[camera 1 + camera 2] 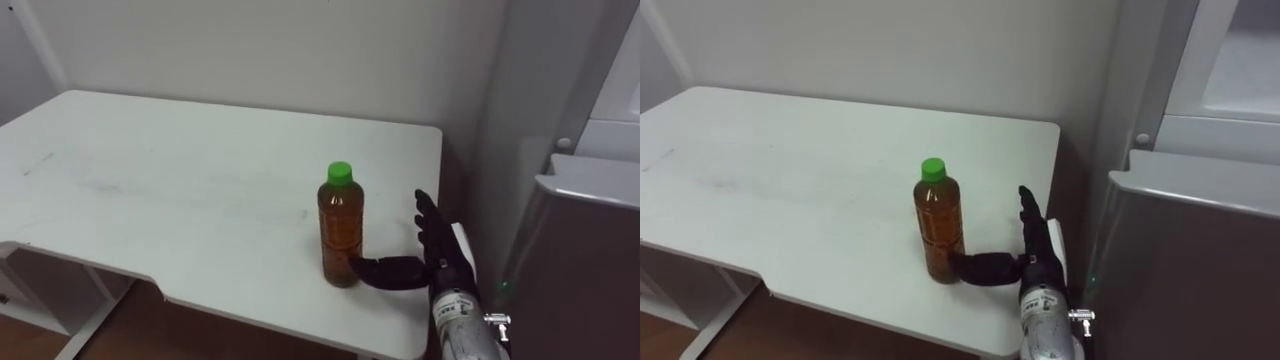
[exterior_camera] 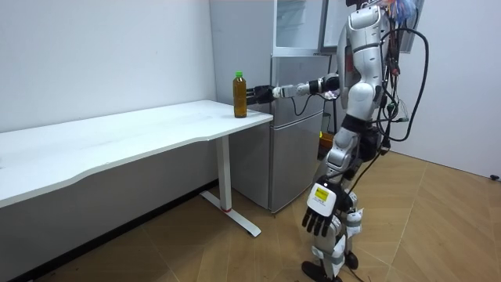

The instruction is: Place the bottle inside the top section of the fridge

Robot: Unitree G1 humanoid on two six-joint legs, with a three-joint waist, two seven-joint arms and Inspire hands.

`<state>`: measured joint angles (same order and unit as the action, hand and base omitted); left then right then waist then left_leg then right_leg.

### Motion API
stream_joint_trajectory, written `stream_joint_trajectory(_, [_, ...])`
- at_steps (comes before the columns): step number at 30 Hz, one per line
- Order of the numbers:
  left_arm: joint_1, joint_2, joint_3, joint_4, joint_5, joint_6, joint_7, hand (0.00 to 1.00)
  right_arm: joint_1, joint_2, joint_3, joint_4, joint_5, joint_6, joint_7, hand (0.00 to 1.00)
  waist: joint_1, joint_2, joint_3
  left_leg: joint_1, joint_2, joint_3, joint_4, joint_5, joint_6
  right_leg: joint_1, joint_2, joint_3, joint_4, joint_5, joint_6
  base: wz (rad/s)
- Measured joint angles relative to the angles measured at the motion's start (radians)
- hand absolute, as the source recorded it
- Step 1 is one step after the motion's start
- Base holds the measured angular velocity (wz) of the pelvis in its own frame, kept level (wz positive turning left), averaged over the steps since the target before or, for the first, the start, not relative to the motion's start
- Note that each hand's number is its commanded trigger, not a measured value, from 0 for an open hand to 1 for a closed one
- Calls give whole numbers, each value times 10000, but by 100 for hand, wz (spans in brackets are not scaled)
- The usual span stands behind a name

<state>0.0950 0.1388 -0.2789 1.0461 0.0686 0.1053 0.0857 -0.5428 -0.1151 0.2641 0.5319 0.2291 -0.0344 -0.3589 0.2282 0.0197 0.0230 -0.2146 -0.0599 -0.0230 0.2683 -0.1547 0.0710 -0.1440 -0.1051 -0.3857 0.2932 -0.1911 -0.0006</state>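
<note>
We see the bottle standing upright on the white table, near the table's right front corner. It has a green cap and brown liquid inside, filled nearly to the neck. Nothing else sits on the tabletop.

The robot's right hand is just right of the bottle, w/ the arm coming in from the lower right. The hand is released: fingers straight and pointing forward, palm facing the bottle, not wrapped round it. The thumb reaches left, and its tip is in front of the bottle in the head view. So there's no clear contact and no grasp yet.

The grey fridge stands right of the table, beside its right edge. In the room view the upper compartment looks open, w/ shelves visible inside.

The room view has the robot standing upright on the wood floor in front of the fridge, facing the table, right arm stretched out level to the bottle. Its left hand hangs low on the side nearer the camera, fingers relaxed and spread, holding nothing.
</note>
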Motion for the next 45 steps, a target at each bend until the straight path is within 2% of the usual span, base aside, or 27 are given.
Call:
stream_joint_trajectory(5, [-109,3,-11,248,-203,-25,12,0,-309,26,253,-2,61,0,363,0,28,-32,16,-17,-1,12,2,9,0,-61,-5,-15,139,-1,0,0])
stream_joint_trajectory(13, [-168,37,-9,350,-413,-132,199,0,-492,41,331,-3,77,0,923,0,184,-233,45,-40,-30,1,66,21,20,-30,-16,-1,162,-2,0,0])
stream_joint_trajectory(22, [-120,71,-192,366,-808,-236,306,0,-491,46,427,1,72,0,1333,0,237,-246,42,2,-81,-47,65,69,57,16,-142,-52,225,-4,2,2])
stream_joint_trajectory(33, [-109,66,-205,347,-784,-248,393,0,-488,38,419,90,60,2,1667,0,212,-288,94,-34,-109,-108,145,92,60,20,-154,-45,284,-18,12,2])
stream_joint_trajectory(39, [43,88,-221,42,-799,-251,383,0,-487,-36,388,1113,440,0,1705,0,206,-257,111,-229,-151,-208,261,104,85,-32,-193,-255,195,-29,19,7])
stream_joint_trajectory(40, [61,88,-224,43,-856,-257,380,0,-486,-99,389,1424,572,-31,1723,0,266,-258,111,-313,-160,-207,285,108,92,-162,-218,-252,318,-38,23,3])
stream_joint_trajectory(43, [78,90,-313,43,-1001,-271,382,0,-514,-228,360,1602,716,-541,1734,0,262,-243,110,-551,-190,-209,377,114,99,-442,-304,-236,552,-97,9,0])
stream_joint_trajectory(45, [67,85,-385,36,-1079,-334,395,0,-558,-313,348,1675,738,-662,1731,0,265,-218,120,-654,-200,-221,439,114,99,-551,-323,-233,672,-124,-3,4])
